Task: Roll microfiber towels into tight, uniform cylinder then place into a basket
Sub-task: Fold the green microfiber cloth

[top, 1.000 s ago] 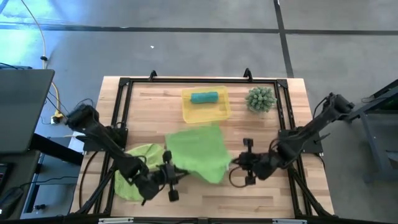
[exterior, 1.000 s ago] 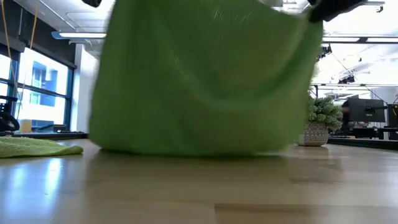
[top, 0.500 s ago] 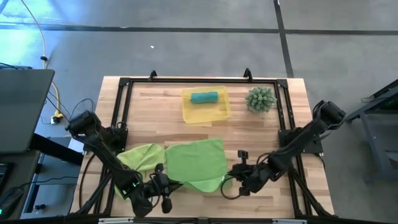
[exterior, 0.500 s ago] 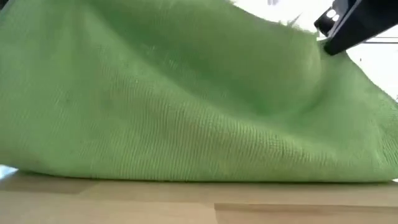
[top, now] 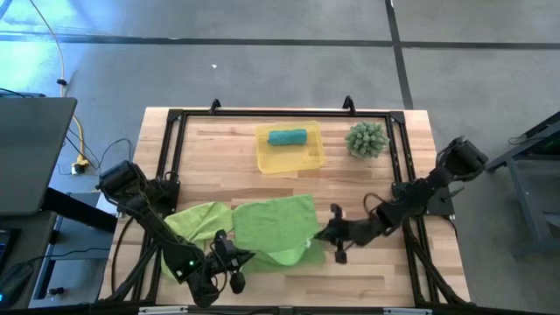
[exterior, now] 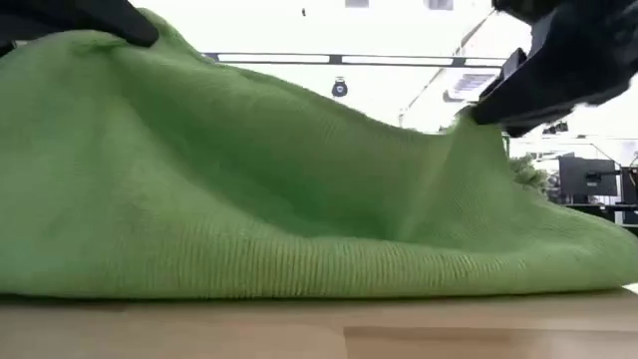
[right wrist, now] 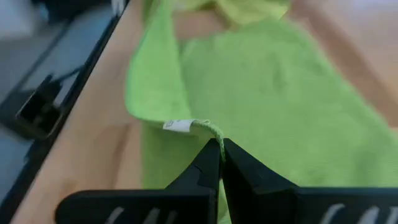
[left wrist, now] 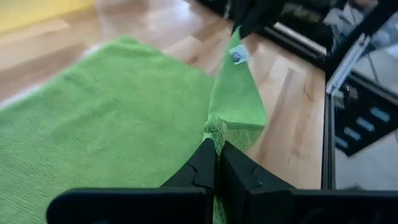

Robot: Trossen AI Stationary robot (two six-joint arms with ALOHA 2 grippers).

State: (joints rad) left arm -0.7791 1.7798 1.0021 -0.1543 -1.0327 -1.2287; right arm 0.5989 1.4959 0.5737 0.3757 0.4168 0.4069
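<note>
— Lowered from the hanging spread of a second earlier, the lime-green towel [top: 276, 229] lay nearly flat on the tabletop [top: 376, 271], on the near side of the basket [top: 308, 159]. Who had hold of it?

— Both arms. The left end effector [top: 234, 260] was pressed together on the towel's near-left corner, and the right end effector [top: 325, 234] was pinching the near-right corner, the one with the small white tag [right wrist: 178, 126]. In the low view the cloth still peaked at each pinched corner.

— Which way did the cloth run from them?

— Away from both, toward the basket. The held edge ran left to right between the two end effectors, so a roll, judging by this, would have had to travel from that edge toward the basket, with its long axis lying across. Neither arm was clearly nearer; each held its own corner.

— And the other cloths?

— A second lime-green towel [top: 197, 219] lay crumpled just left of the spread one, beside the left arm. The basket held a single teal towel [top: 287, 136], already rolled, lying crosswise. A spiky green plant [top: 367, 139] stood right of the basket.
</note>
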